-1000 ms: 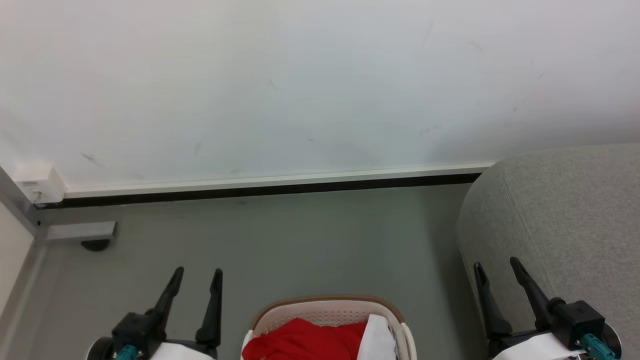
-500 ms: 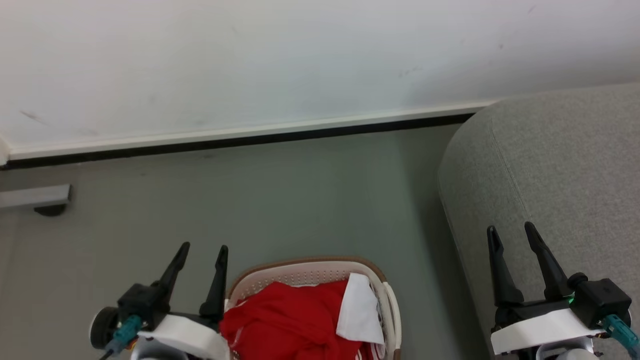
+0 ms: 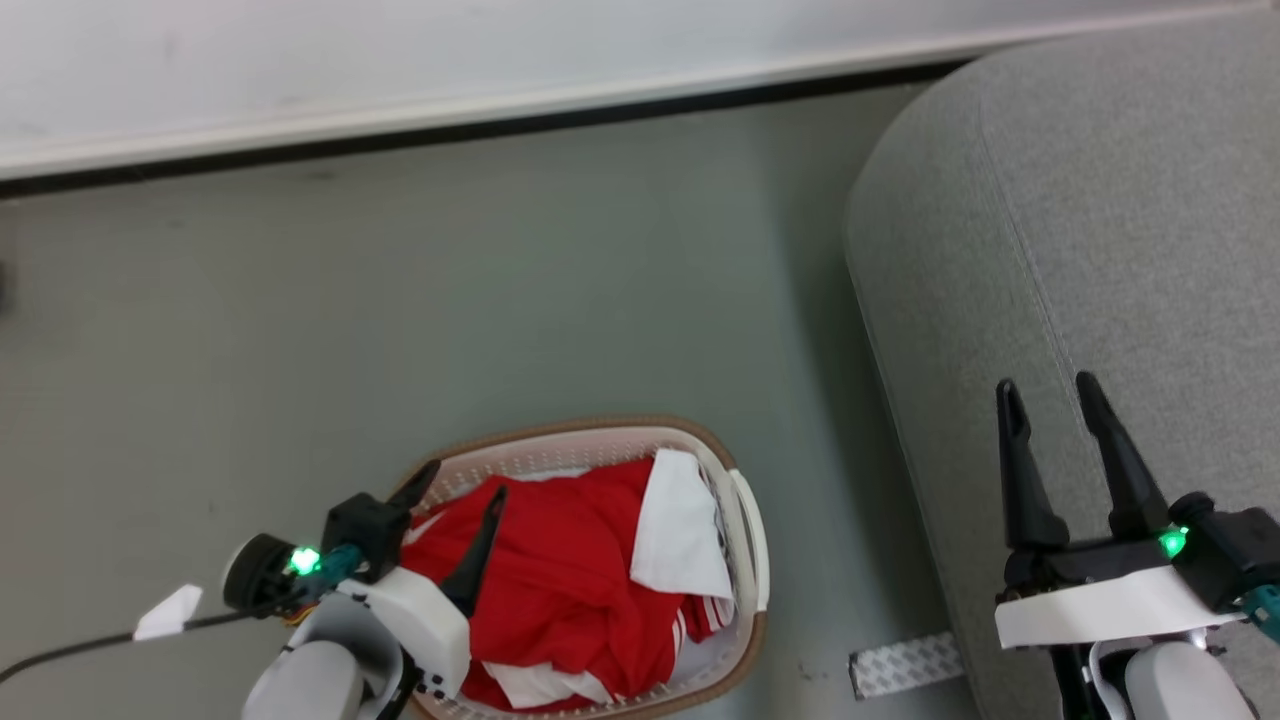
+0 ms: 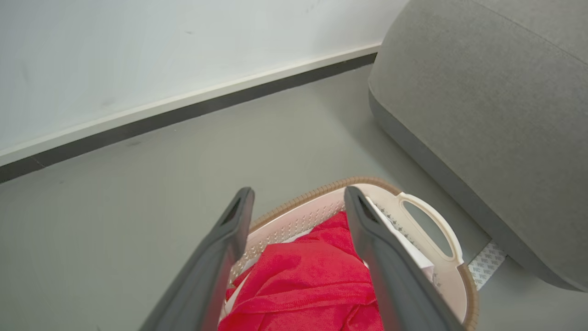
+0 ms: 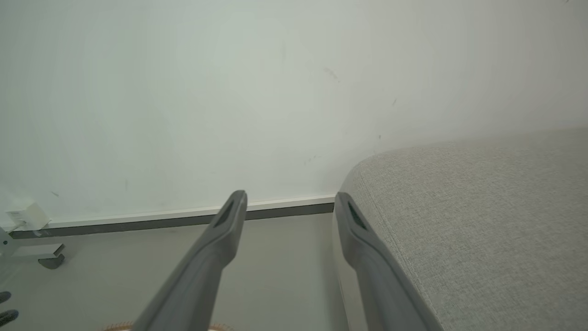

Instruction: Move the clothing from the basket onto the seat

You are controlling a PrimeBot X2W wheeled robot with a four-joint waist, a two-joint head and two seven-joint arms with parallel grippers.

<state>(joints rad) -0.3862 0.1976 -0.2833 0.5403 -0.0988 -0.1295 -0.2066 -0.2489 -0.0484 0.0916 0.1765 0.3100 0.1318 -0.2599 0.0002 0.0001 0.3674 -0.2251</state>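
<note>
1. Nothing has been moved yet: the soft bright red fabric clothing [image 3: 560, 590] lies heaped inside the oval white perforated plastic basket with a tan-brown rim [image 3: 560, 431], with a white cloth piece [image 3: 680, 530] on top.
2. The left pincer [image 3: 463, 482] hangs over the basket's left part, jaws spread wide, gripping nothing.
3. The right pincer [image 3: 1048, 388], well right of the basket, is also open and empty.
4. The large light grey upholstered seat [image 3: 1100, 200], right of and beyond the basket, shows no garment on its visible part, so by my reading every piece is left to move.
</note>
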